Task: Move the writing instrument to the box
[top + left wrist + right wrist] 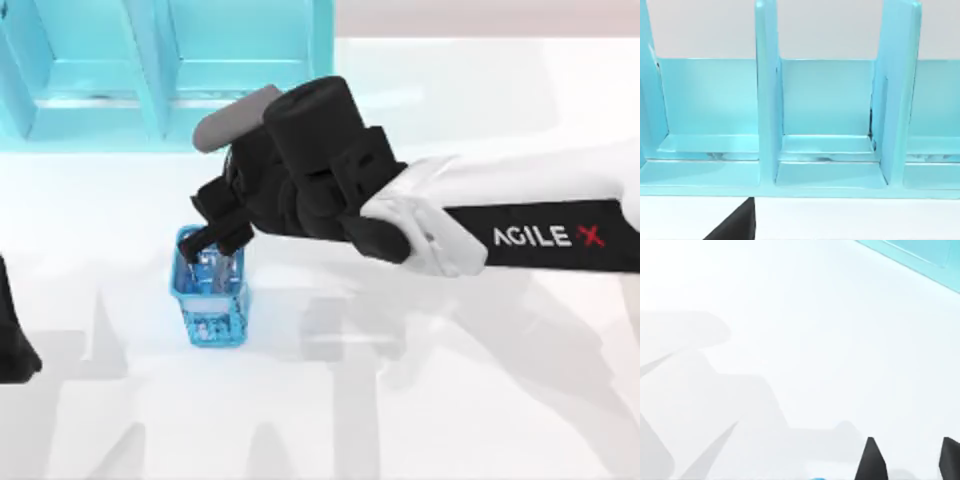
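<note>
My right gripper [212, 240] hangs at the mouth of the blue mesh holder [211, 300], fingers parted, the marker pen not discernible inside, so nothing is lifted and the carry to the turquoise box [150, 70] remains.

The white table [450, 400] had a small blue mesh holder [212, 305] standing on it left of the middle, and a big light-blue box [170, 70] at the far left.
</note>
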